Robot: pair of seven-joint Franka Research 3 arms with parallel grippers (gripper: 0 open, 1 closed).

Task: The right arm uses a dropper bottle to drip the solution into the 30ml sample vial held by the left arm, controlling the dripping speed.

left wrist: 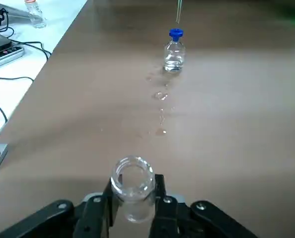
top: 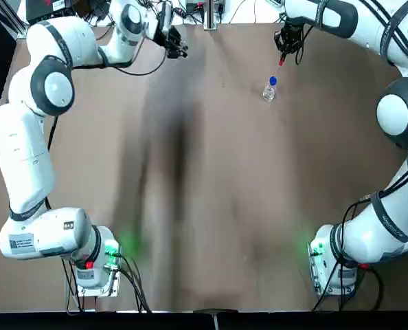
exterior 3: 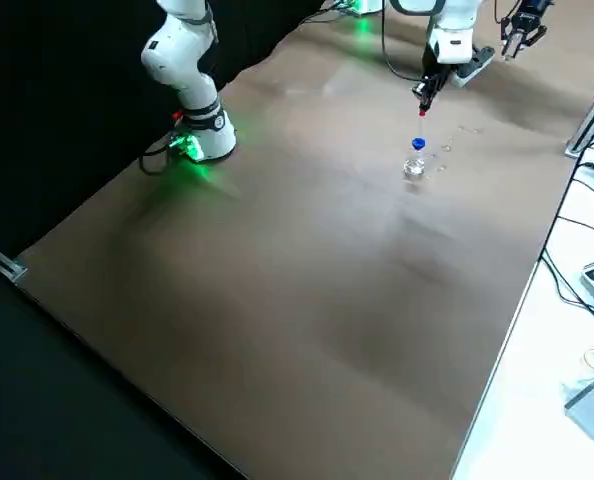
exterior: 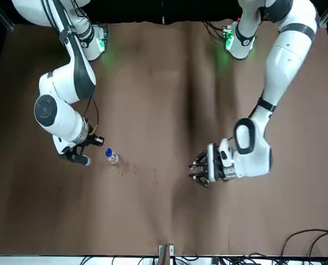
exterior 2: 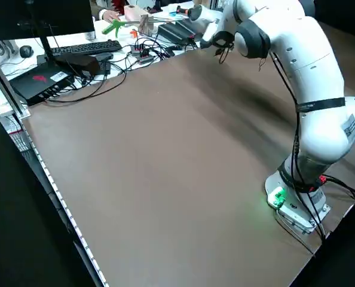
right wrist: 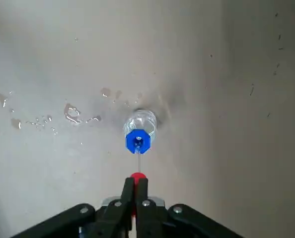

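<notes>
Dropper point(right wrist: 139, 177) pinched by its red top in the right gripper point(right wrist: 136, 182), its thin glass tube pointing down over the blue collar of the small clear bottle point(left wrist: 174, 55), which stands upright on the brown table point(exterior 3: 277, 300). The tube's tip shows just above the collar in the left wrist view. Well apart from the bottle, toward the robot's left, the left gripper point(left wrist: 134, 191) grips the clear glass sample vial point(left wrist: 137, 201) between its two fingers, the round mouth uncapped and facing that wrist's camera. Drops of liquid point(right wrist: 72, 113) dot the table beside the bottle, while a person's hand point(exterior 2: 110, 16) rests at the cluttered white desk point(exterior 2: 126, 36) beyond
</notes>
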